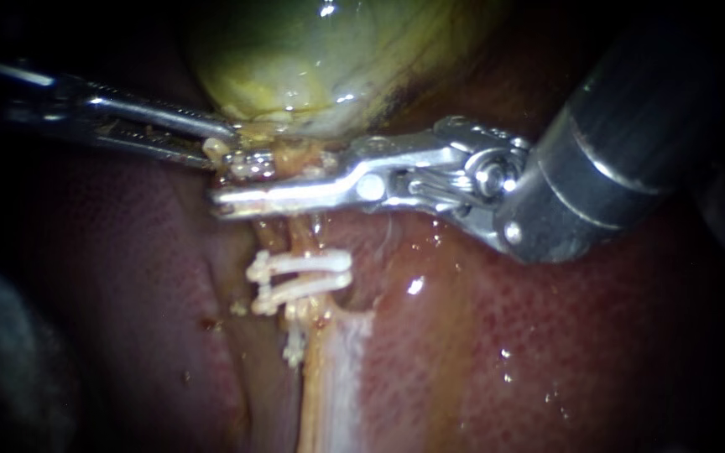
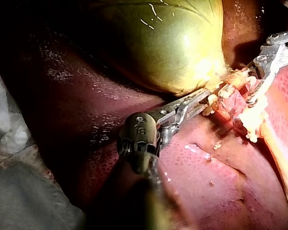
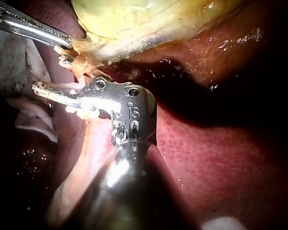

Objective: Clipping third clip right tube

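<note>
The yellow-green gallbladder (image 1: 312,59) lies over the red liver (image 1: 505,335). My left instrument (image 1: 216,147) comes in from the left, its jaws shut on tissue at the gallbladder's neck. A pale tube (image 1: 299,231) runs down from the neck and carries two white clips (image 1: 304,262) close together. Above them my right instrument (image 1: 228,180) reaches across the tube, one jaw on each side. Its jaws hold a white clip (image 1: 249,164) and stand a little apart. In the right wrist view the right instrument (image 3: 43,91) sits just under the left instrument (image 3: 62,40).
A small white fragment (image 1: 295,344) sits on the tube below the two clips. A pale band of tissue (image 1: 337,377) runs down between the liver lobes. Grey cloth (image 2: 19,191) lies beside the liver in the left wrist view.
</note>
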`<act>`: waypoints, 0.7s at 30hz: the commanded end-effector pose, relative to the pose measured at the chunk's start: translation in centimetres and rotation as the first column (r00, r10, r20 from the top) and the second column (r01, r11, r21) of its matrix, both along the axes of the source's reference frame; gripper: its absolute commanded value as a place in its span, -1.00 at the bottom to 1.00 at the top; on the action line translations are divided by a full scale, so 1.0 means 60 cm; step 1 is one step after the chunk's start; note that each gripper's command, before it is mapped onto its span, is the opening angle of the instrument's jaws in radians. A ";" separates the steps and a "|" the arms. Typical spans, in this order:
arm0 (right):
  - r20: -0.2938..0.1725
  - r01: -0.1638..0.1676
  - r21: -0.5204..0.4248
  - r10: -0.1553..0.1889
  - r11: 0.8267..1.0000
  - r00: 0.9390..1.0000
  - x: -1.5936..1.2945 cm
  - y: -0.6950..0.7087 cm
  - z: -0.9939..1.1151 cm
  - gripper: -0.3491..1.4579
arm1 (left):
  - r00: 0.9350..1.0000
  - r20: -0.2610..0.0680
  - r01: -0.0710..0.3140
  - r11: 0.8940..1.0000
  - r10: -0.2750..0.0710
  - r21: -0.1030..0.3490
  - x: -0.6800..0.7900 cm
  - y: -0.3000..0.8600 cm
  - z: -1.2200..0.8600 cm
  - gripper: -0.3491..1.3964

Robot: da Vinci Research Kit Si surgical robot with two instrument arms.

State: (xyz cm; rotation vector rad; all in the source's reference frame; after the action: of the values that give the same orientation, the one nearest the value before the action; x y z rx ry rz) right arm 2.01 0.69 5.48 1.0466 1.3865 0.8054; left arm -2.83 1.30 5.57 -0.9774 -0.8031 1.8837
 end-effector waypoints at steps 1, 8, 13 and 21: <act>-0.005 0.000 0.007 0.000 1.000 1.000 0.0000 0.0002 -0.0005 -0.13 | 1.000 0.000 -0.001 1.000 0.001 0.000 0.0000 0.0000 0.0000 -1.00; -0.014 -0.006 0.017 0.006 1.000 1.000 -0.0002 0.0012 -0.0024 -0.14 | 1.000 0.000 -0.001 1.000 0.001 0.000 0.0000 0.0000 0.0000 -1.00; -0.014 -0.006 0.017 0.006 1.000 1.000 -0.0004 0.0013 -0.0025 -0.16 | 1.000 0.000 -0.001 1.000 0.001 0.000 0.0000 0.0000 0.0000 -1.00; -0.012 -0.003 0.035 0.004 0.999 1.000 -0.0005 0.0013 -0.0025 -0.21 | 1.000 0.000 -0.001 1.000 0.001 0.000 0.0000 0.0000 0.0000 -1.00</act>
State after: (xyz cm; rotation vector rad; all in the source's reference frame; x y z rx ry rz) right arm 1.98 0.77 5.33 1.0810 1.3878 0.8321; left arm -2.83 1.30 5.57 -0.9773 -0.8032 1.8840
